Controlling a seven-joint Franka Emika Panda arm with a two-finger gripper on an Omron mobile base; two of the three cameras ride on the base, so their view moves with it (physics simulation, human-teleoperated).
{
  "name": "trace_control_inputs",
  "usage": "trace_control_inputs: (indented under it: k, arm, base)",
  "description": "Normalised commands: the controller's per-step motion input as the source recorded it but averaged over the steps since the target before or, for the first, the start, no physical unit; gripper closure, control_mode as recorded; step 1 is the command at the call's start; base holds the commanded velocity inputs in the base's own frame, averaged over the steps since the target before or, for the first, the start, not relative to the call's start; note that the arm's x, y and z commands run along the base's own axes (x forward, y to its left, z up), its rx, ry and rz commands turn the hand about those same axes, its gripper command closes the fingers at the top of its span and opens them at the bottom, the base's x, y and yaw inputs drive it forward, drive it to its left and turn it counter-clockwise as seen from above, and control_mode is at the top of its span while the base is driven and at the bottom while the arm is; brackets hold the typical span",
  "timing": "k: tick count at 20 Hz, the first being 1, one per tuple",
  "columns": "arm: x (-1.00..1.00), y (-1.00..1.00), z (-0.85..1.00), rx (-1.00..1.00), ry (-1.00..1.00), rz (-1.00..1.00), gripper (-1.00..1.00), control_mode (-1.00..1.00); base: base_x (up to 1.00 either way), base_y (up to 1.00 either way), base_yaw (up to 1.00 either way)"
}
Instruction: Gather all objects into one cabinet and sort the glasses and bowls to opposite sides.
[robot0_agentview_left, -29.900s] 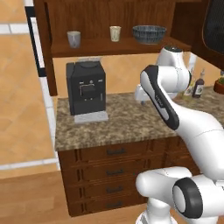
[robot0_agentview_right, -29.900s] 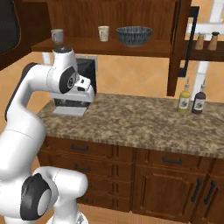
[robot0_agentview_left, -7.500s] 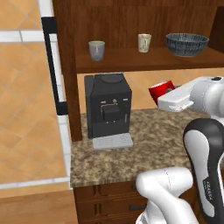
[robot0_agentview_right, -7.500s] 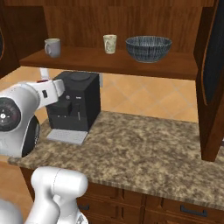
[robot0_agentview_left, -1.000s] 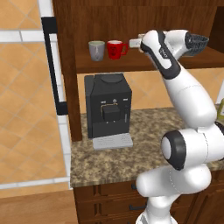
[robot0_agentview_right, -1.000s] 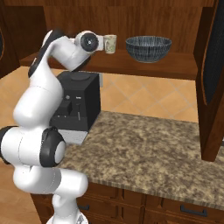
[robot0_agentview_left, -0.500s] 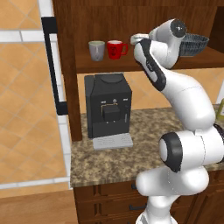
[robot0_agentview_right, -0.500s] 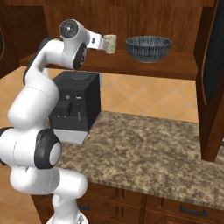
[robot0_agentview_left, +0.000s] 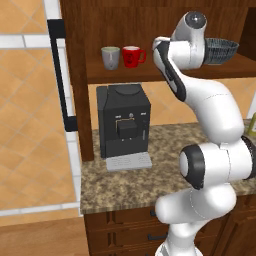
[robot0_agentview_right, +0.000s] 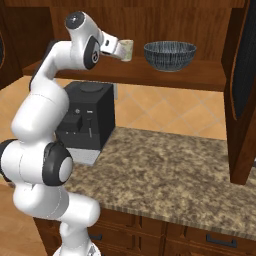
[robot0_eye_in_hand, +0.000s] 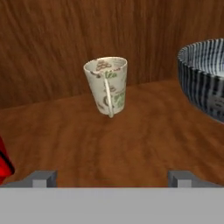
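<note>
Since cups belong opposite the dark bowl (robot0_eye_in_hand: 204, 81), the grey cup (robot0_agentview_left: 110, 57) and red mug (robot0_agentview_left: 132, 56) sit together, while the gripper (robot0_eye_in_hand: 111, 177), fingers parted and empty, faces the cream mug (robot0_eye_in_hand: 107, 85)

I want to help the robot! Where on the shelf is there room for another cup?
Bare shelf lies between the cream mug and the dark bowl, and between that mug and the red mug. It is crowded at the left, where the grey cup nearly touches the red mug.

arm (robot0_agentview_left: 210, 120): glossy white, bulbous links (dark grey joints); rounded shells
</note>
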Motion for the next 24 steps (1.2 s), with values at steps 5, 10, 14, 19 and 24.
trace_control_inputs:
  k: [5, 10, 14, 19, 24]
  arm:
    - [0.14, 0.03, -0.22, -0.01, -0.06, 0.00, -1.00, -1.00]
    - [0.38, -0.20, -0.12, -0.02, 0.00, 0.00, -1.00, -1.00]
    - [0.49, -0.04, -0.03, -0.04, 0.00, 0.00, -1.00, -1.00]
    - [0.58, 0.00, 0.00, -0.04, 0.04, 0.00, -1.00, -1.00]
    - [0.53, -0.10, 0.00, -0.02, 0.03, 0.00, -1.00, -1.00]
  base:
    - [0.00, 0.00, 0.00]
    - [0.00, 0.00, 0.00]
    - [0.00, 0.00, 0.00]
    - [0.00, 0.00, 0.00]
    - [0.00, 0.00, 0.00]
